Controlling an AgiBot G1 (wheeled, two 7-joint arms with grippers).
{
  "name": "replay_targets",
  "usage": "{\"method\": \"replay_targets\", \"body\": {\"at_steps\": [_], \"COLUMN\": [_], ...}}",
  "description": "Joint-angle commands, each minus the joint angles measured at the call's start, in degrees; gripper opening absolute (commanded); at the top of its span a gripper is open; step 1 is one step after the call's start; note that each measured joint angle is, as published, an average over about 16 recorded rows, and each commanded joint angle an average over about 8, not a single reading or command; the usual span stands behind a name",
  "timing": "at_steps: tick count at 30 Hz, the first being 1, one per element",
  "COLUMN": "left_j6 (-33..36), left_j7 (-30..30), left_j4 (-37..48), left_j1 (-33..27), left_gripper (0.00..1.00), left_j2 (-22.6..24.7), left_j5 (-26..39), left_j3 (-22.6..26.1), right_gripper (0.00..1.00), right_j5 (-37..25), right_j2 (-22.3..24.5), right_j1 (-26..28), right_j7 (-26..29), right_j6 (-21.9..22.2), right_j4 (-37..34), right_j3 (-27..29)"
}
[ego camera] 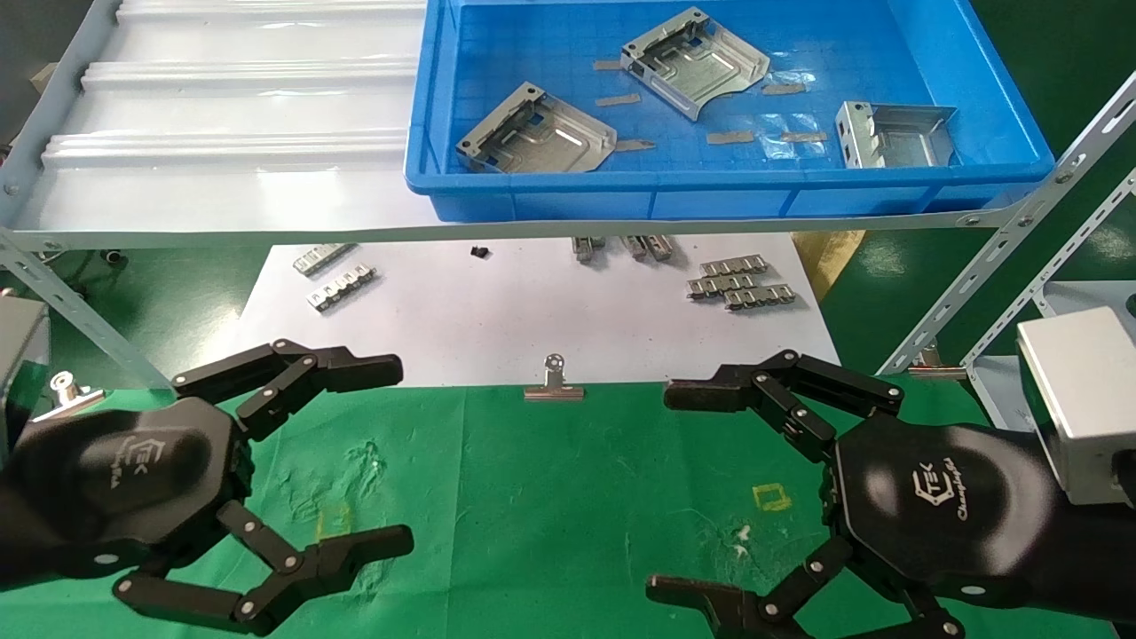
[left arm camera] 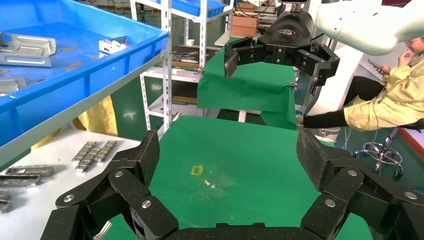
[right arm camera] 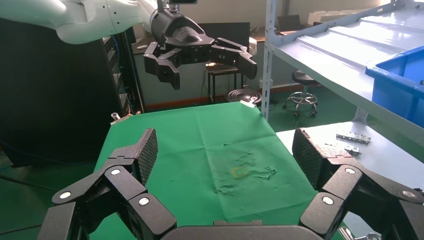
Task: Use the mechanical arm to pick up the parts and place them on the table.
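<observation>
Here both claws hang spread over the green-clothed table (ego camera: 550,497), holding nothing. The left gripper (ego camera: 390,453) sits at the robot's left, its black jointed fingers (ego camera: 351,368) wide apart, palm logo facing up toward the head camera. The right gripper (ego camera: 674,488) mirrors it at the robot's right, fingers (ego camera: 710,393) likewise splayed, with a silver wrist box (ego camera: 1078,399) behind it. Between the two, on the cloth, lie a small yellow square outline (ego camera: 770,497) and some white scuffs.

Beyond the cloth's far edge a silver binder clip (ego camera: 554,383) sits against a white sheet (ego camera: 532,319), which carries several small ribbed metal strips (ego camera: 738,286). Above that, on a pale shelf (ego camera: 231,133), stands a blue plastic tray (ego camera: 710,186) holding three stamped sheet-metal parts: one (ego camera: 536,135) near the tray's front left, one (ego camera: 695,60) farther back in the middle, and one (ego camera: 892,133) at the right. All three are well apart from either claw.
</observation>
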Motion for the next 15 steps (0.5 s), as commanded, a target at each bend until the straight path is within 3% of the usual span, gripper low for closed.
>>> {"method": "replay_targets", "body": {"at_steps": [1,3,11,15], "left_j6": [0.0,0.0,0.0,0.0], "left_j7": [0.0,0.0,0.0,0.0], "left_j4": [0.0,0.0,0.0,0.0], "left_j1": [0.0,0.0,0.0,0.0], "left_gripper": [1.0,0.98,0.0,0.0], "left_j2": [0.0,0.0,0.0,0.0], "left_j5": [0.0,0.0,0.0,0.0], "left_j3": [0.0,0.0,0.0,0.0], "right_gripper": [1.0,1.0,1.0,1.0], "right_j5": [0.0,0.0,0.0,0.0], "right_j2": [0.0,0.0,0.0,0.0], "right_j1": [0.0,0.0,0.0,0.0], "right_j7": [0.0,0.0,0.0,0.0], "right_j6": [0.0,0.0,0.0,0.0], "right_j4": [0.0,0.0,0.0,0.0], "right_j3": [0.0,0.0,0.0,0.0]}}
